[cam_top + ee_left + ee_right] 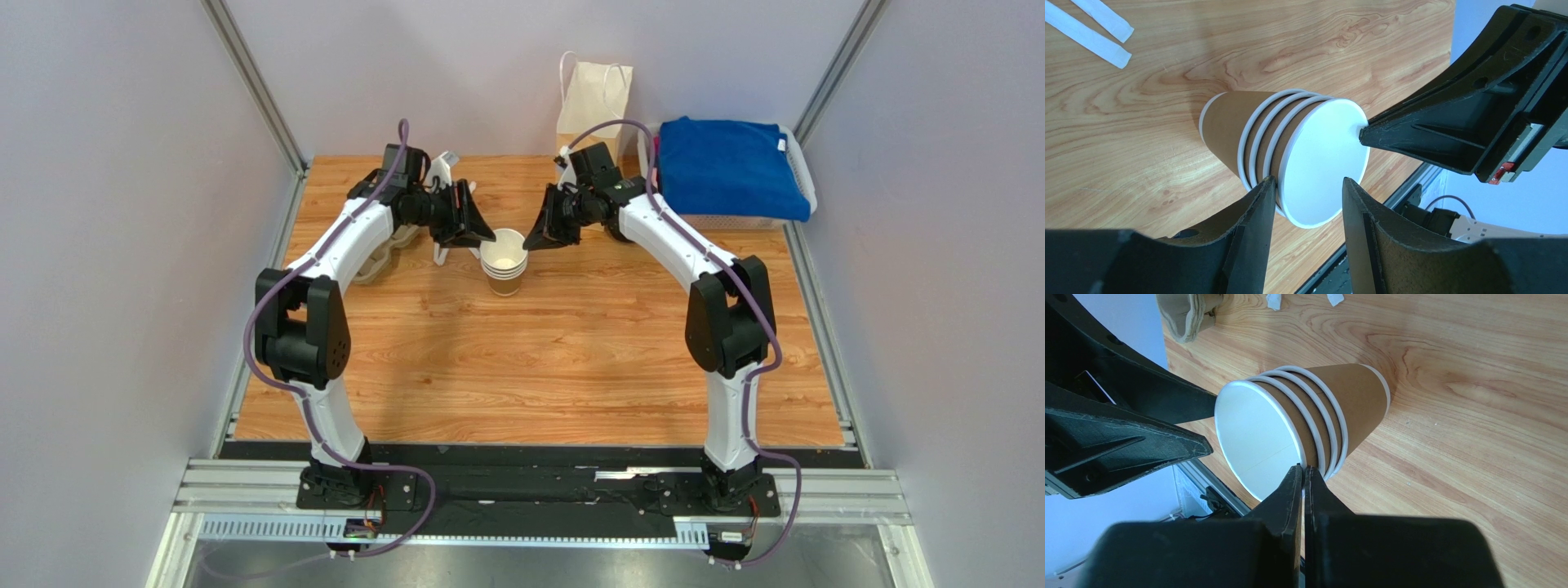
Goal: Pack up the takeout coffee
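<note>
The lidded takeout coffee is not in view. A stack of lidless brown paper cups (503, 260) stands mid-table; it also shows in the left wrist view (1229, 128) and the right wrist view (1358, 398). My left gripper (472, 223) is open at the stack's left side, and in its own view (1306, 184) its jaws straddle the top cup's rim, one finger against the outer wall. My right gripper (540, 233) is at the stack's right side, and in its own view (1303, 470) it is shut on the top cup's rim.
A white paper bag (595, 96) stands at the back centre. A blue cloth (730, 165) covers a container at the back right. A beige object (380, 260) lies under the left arm. White paper strips (1091, 33) lie on the wood.
</note>
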Available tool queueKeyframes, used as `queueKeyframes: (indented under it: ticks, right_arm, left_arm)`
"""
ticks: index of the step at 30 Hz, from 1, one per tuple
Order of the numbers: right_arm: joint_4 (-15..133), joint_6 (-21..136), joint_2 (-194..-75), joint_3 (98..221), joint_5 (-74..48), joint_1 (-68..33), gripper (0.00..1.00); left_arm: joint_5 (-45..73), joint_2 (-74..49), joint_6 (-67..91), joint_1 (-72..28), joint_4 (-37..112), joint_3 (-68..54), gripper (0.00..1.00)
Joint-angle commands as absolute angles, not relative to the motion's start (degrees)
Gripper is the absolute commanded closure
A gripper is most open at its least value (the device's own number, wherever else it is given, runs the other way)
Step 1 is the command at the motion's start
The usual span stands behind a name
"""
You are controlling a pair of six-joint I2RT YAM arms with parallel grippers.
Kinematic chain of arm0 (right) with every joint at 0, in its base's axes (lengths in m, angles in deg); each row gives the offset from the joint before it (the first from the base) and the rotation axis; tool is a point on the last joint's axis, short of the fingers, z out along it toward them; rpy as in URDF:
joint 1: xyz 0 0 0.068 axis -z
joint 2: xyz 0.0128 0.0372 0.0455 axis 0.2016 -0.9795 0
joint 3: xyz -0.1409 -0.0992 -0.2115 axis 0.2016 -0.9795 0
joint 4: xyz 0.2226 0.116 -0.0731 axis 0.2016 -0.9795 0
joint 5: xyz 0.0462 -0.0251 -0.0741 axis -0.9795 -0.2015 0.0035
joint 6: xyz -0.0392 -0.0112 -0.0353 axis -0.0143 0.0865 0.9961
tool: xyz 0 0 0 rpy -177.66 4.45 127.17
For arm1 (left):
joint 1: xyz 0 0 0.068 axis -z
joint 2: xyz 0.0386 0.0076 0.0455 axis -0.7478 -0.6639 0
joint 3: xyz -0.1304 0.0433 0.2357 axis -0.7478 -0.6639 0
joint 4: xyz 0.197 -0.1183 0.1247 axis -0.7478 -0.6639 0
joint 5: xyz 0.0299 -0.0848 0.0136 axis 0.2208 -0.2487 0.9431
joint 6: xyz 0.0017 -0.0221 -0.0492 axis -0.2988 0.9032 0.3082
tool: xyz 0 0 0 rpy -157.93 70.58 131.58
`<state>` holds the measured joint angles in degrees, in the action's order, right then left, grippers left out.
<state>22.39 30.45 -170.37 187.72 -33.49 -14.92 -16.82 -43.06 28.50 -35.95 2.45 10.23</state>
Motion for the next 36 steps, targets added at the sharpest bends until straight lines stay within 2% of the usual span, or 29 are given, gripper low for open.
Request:
queueKeyframes:
  ticks: [1,13,21,36]
  right_arm:
    - [27.78,27.30,-168.56,187.29,-37.80,-14.83,1.00]
    - [32.53,23.25,-168.56,184.39,-42.90,-13.34,1.00]
    - [33.58,22.90,-167.94,182.02,-43.26,-12.81,1.00]
    - [38.77,19.73,-166.10,182.19,-48.44,-12.54,1.00]
  left_arm:
    - [-18.77,-42.86,30.33,-35.39,3.12,9.68,0.48]
    - [-18.77,-43.03,32.44,-35.13,4.53,6.70,0.47]
    - [-21.49,-41.19,37.62,-36.27,11.21,2.92,0.45]
    - [-20.00,-39.17,33.58,-36.18,6.73,5.46,0.51]
